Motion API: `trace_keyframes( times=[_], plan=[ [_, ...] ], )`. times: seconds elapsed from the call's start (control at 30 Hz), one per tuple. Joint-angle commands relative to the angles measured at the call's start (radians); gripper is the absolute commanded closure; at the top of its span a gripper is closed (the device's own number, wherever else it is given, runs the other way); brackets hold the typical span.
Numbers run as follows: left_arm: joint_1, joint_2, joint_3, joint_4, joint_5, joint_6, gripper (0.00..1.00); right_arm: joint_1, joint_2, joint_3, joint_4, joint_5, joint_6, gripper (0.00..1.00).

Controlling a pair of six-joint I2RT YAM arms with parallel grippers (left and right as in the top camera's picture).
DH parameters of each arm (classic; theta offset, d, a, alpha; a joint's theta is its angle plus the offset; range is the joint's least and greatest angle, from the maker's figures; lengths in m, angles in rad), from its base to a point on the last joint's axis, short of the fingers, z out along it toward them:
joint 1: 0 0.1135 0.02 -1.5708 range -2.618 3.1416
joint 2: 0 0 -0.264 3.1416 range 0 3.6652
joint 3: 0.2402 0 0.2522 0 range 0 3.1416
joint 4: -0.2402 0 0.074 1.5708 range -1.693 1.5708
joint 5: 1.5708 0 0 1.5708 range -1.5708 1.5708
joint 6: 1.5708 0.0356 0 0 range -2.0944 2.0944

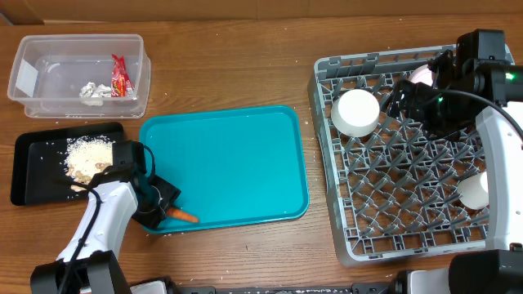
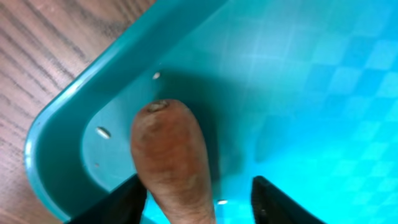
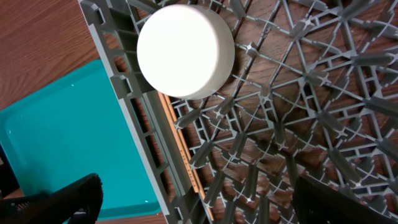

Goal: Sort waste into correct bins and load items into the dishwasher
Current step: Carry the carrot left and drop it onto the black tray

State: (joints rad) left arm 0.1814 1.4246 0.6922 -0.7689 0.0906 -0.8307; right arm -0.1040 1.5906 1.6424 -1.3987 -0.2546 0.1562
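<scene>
A small orange carrot (image 2: 171,155) lies in the front left corner of the teal tray (image 1: 237,155); it also shows in the overhead view (image 1: 185,216). My left gripper (image 2: 199,202) is open around the carrot: the left finger is against it and the right finger is apart. My right gripper (image 3: 199,205) is open and empty above the grey dish rack (image 1: 327,163). An upturned white bowl (image 1: 355,112) sits in the rack's far left part, also seen in the right wrist view (image 3: 185,50). A small white cup (image 1: 472,189) stands at the rack's right. The clear tub (image 1: 49,49) holds the red wrapper (image 1: 120,76) and the tissue (image 1: 94,91).
The black tray (image 1: 29,175) holds rice and beige scraps (image 1: 88,155). A pinkish bowl edge (image 1: 421,75) shows by my right arm. A thin wooden stick (image 3: 177,146) lies along the rack's left wall. A few white grains lie on the teal tray near the carrot.
</scene>
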Motion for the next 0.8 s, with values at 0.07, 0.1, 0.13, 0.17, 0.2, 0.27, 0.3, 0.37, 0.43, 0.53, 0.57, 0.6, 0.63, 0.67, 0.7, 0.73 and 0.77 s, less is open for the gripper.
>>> trace_keyframes(
  times=[0.07, 0.1, 0.13, 0.17, 0.2, 0.27, 0.3, 0.37, 0.43, 0.53, 0.57, 0.6, 0.63, 0.67, 0.7, 0.73, 0.77],
  plan=[
    [0.003, -0.006, 0.011, 0.019, -0.004, 0.034, 0.62, 0.002, -0.001, 0.002, 0.004, 0.006, -0.008, 0.0],
    [0.003, -0.006, 0.021, 0.019, -0.004, 0.05, 0.67, 0.002, -0.001, 0.002, 0.005, 0.006, -0.007, 0.0],
    [0.003, -0.006, 0.038, 0.018, -0.003, 0.074, 0.72, 0.002, -0.001, 0.002, 0.005, 0.006, -0.008, 0.0],
    [0.003, -0.006, 0.055, 0.018, -0.003, 0.096, 0.79, 0.002, -0.001, 0.002, 0.005, 0.007, -0.008, 0.0],
    [0.003, -0.006, 0.075, 0.017, 0.0, 0.119, 0.84, 0.002, -0.001, 0.002, 0.006, 0.007, -0.008, 0.0],
    [0.003, -0.006, 0.124, 0.012, 0.0, 0.151, 0.9, 0.002, -0.001, 0.002, 0.006, 0.008, -0.008, 0.0],
    [0.003, -0.006, 0.143, 0.011, -0.002, 0.16, 0.9, 0.002, -0.001, 0.002, 0.005, 0.01, -0.008, 0.0],
    [0.004, -0.006, 0.211, 0.011, -0.022, 0.182, 0.9, 0.002, -0.001, 0.002, 0.005, 0.027, -0.008, 0.0],
    [0.008, -0.006, 0.272, 0.01, -0.05, 0.201, 0.9, 0.002, -0.001, 0.002, 0.001, 0.041, -0.007, 0.0],
    [0.03, -0.006, 0.364, 0.01, -0.126, 0.226, 0.9, 0.002, -0.001, 0.002, 0.001, 0.045, -0.008, 0.0],
    [0.044, -0.006, 0.393, 0.01, -0.163, 0.226, 0.9, 0.002, -0.001, 0.002, 0.002, 0.044, -0.008, 0.0],
    [0.06, -0.006, 0.414, 0.012, -0.19, 0.225, 0.92, 0.002, -0.001, 0.002, 0.002, 0.045, -0.008, 0.0],
    [0.079, -0.006, 0.431, 0.018, -0.217, 0.225, 0.94, 0.002, -0.001, 0.002, 0.002, 0.045, -0.008, 0.0],
    [0.099, -0.006, 0.442, 0.027, -0.238, 0.226, 0.94, 0.002, -0.001, 0.002, 0.002, 0.044, -0.008, 0.0],
    [0.127, -0.006, 0.449, 0.041, -0.257, 0.226, 0.95, 0.002, -0.001, 0.002, 0.002, 0.045, -0.008, 0.0],
    [0.154, -0.005, 0.449, 0.056, -0.264, 0.226, 0.95, 0.002, -0.001, 0.002, 0.004, 0.044, -0.008, 0.0],
    [0.186, -0.003, 0.449, 0.073, -0.265, 0.226, 0.96, 0.002, -0.001, 0.002, 0.005, 0.044, -0.007, 0.0]
  ],
)
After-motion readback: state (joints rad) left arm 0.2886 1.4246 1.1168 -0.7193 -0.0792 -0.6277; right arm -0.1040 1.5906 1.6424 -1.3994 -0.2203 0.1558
